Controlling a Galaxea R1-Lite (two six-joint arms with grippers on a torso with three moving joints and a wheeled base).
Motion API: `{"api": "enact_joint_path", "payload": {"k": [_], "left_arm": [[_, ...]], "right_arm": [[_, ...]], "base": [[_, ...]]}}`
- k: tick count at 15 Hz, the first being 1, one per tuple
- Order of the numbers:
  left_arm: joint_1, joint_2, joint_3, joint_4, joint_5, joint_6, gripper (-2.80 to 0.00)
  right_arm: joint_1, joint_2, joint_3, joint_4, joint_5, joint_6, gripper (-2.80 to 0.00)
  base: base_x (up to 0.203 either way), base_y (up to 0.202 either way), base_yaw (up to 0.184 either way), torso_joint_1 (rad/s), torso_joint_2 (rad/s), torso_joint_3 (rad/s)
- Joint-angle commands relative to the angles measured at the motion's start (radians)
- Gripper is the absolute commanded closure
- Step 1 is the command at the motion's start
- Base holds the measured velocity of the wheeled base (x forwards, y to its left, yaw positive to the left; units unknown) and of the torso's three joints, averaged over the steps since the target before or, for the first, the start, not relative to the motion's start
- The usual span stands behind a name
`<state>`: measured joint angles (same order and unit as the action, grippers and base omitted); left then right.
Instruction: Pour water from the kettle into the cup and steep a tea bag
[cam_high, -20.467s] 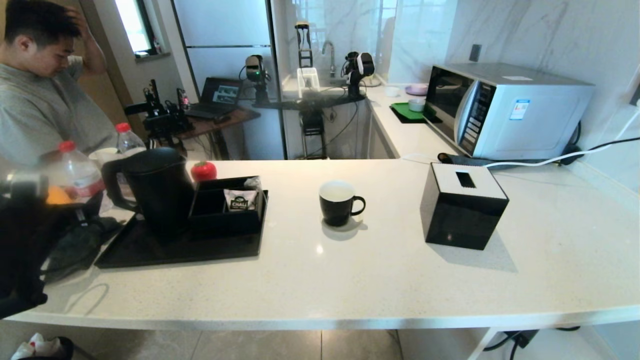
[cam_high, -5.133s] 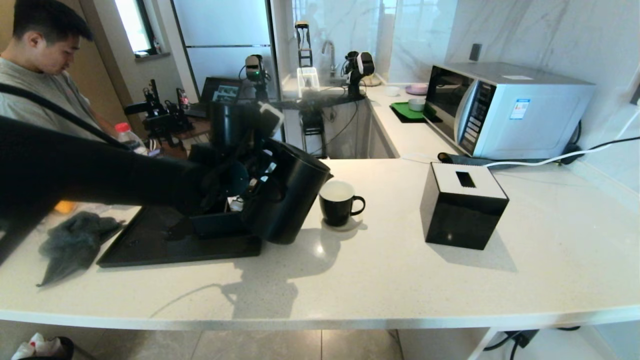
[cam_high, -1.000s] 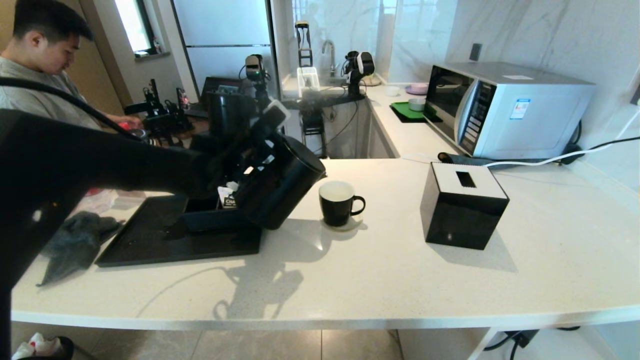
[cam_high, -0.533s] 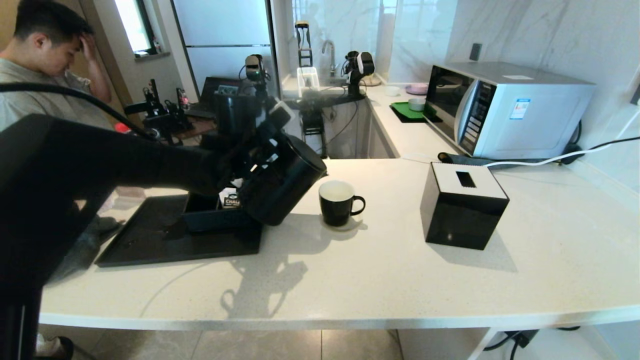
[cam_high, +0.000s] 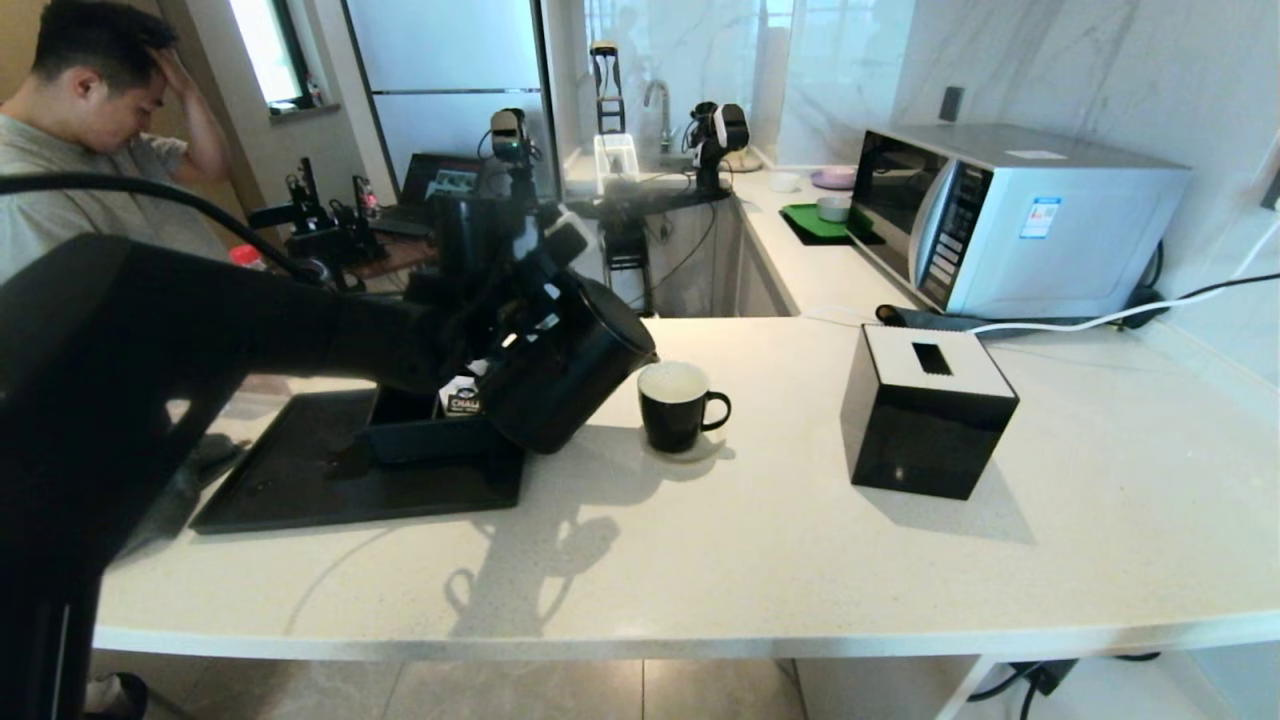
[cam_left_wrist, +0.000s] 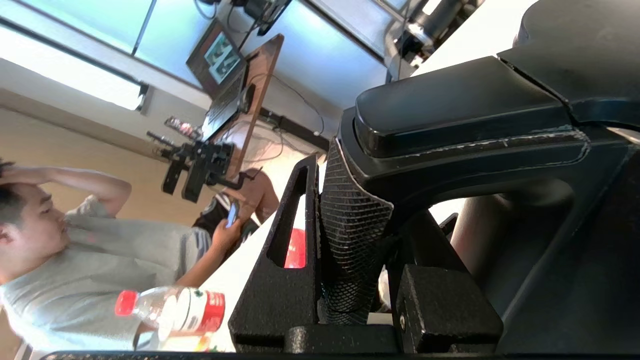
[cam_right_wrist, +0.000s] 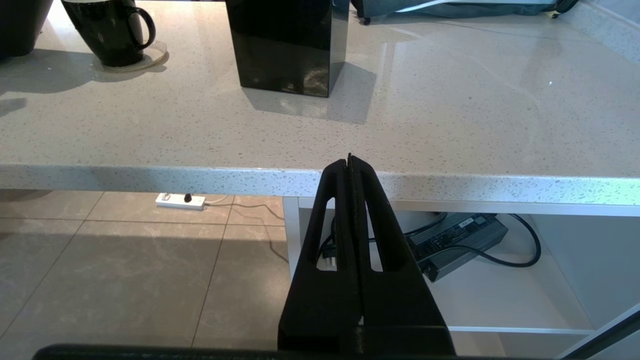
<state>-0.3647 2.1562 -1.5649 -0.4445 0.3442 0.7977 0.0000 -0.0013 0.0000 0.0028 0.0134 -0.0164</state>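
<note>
— Left pincer (cam_left_wrist: 360, 235), what has it got?
— It is clenched on the loop handle of the kettle (cam_high: 565, 370); the wrist view shows one textured finger (cam_left_wrist: 352, 235) pressed against the handle's underside. The kettle hangs above the surface (cam_high: 800, 560), tipped toward the right, its spout just beside the rim of the cup (cam_high: 678, 405).

— Any water running?
— I cannot tell; no stream shows between spout and cup.

— Where does the cup stand?
— Near the middle of the surface, closer to the far edge than the near one, handle pointing right. Its inside is white.

— And what sits around it?
— On its left, toward the surface's left edge, a black tray (cam_high: 300, 480) carries a black organiser box (cam_high: 425, 435), with a white sachet (cam_high: 460, 400) printed CHALI showing in it. The tilted kettle overhangs the tray's right edge. On the cup's right, well apart, stands a black tissue box (cam_high: 925, 410) with a white top.

— The tea bag?
— It is the white sachet in the organiser box.

— Right pincer (cam_right_wrist: 350, 165)?
— Fingers pressed together, grasping nothing, parked above and in front of the surface's near edge.

— Anyone about?
— A man in a grey shirt (cam_high: 90, 150) beyond the far left corner, hand on his head.
</note>
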Motion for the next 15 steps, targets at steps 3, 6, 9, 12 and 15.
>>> {"api": "enact_joint_path", "payload": {"k": [3,6,9,12,15], "left_arm": [[0.001,0.008,-0.013,-0.002,-0.019,0.02,0.0],[0.001,0.011,-0.015,0.0,-0.02,0.024,0.0],[0.003,0.011,-0.018,0.0,-0.042,0.044,0.0],[0.003,0.013,-0.02,0.0,-0.044,0.049,0.0],[0.003,0.013,-0.02,0.0,-0.047,0.061,0.0]], "right_arm": [[0.0,0.001,0.0,0.0,0.0,0.0,0.0],[0.0,0.001,0.0,0.0,0.0,0.0,0.0],[0.0,0.001,0.0,0.0,0.0,0.0,0.0],[0.0,0.001,0.0,0.0,0.0,0.0,0.0],[0.0,0.001,0.0,0.0,0.0,0.0,0.0]], "base": [[0.0,0.0,0.0,0.0,0.0,0.0],[0.0,0.0,0.0,0.0,0.0,0.0],[0.0,0.0,0.0,0.0,0.0,0.0],[0.0,0.0,0.0,0.0,0.0,0.0],[0.0,0.0,0.0,0.0,0.0,0.0]]}}
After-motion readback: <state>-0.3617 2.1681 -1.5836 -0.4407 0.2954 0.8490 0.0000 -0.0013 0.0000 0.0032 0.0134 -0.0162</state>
